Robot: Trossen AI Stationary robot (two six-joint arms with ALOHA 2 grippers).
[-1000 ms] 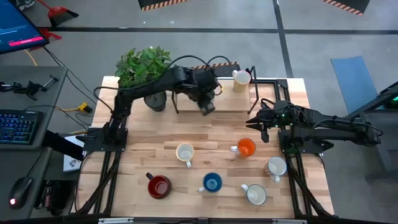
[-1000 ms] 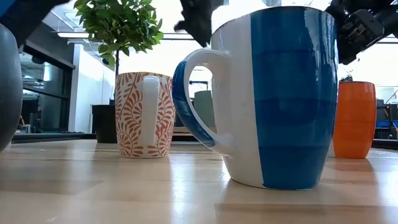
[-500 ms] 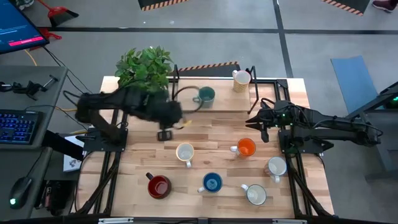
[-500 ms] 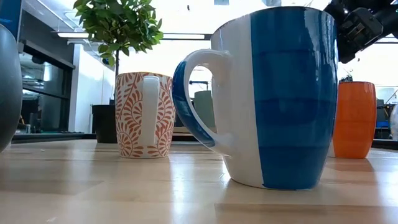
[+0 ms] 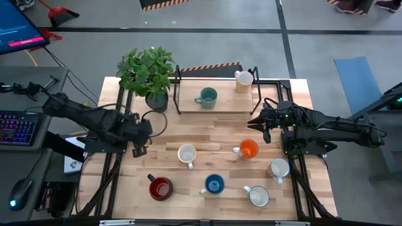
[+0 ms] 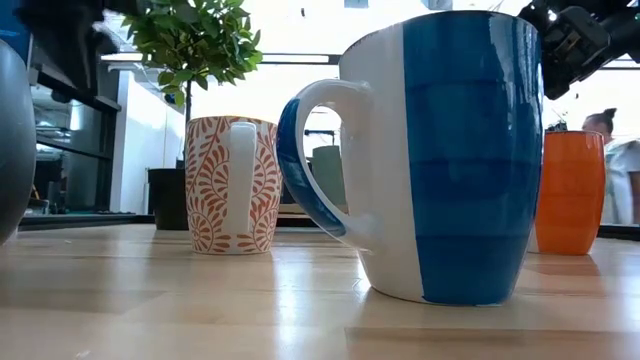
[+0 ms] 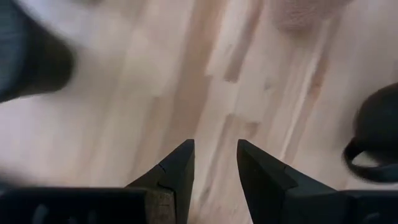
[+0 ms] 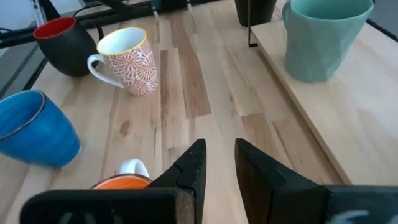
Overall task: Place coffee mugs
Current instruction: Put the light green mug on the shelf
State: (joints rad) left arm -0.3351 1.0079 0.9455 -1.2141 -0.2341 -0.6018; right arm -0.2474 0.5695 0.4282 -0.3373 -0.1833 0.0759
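A teal mug (image 5: pixel 206 96) and a cream mug (image 5: pixel 243 80) stand on their bases on a raised wooden board (image 5: pixel 220 107) at the far side. On the table stand a leaf-patterned mug (image 5: pixel 186 153), an orange mug (image 5: pixel 249 149), a dark mug with a red inside (image 5: pixel 159 187), a blue mug (image 5: pixel 214 184) and two pale mugs (image 5: pixel 279 167) (image 5: pixel 258 196). My left gripper (image 5: pixel 137 149) hangs open over bare wood at the table's left, pointing steeply down (image 7: pixel 216 155). My right gripper (image 8: pixel 219 155) hovers slightly open over bare wood behind the orange mug (image 8: pixel 121 182), touching nothing.
A potted plant (image 5: pixel 147 72) stands at the far left beside the board. Black frame rails (image 5: pixel 107 169) run along the table's left and right sides. Bare wood lies between the board and the row of mugs. A person (image 6: pixel 612 130) shows in the room behind.
My left gripper has swung away from the raised board, where it stood over the teal mug, toward the table's left edge, and has come down. The teal mug now shows uncovered, upright on the board.
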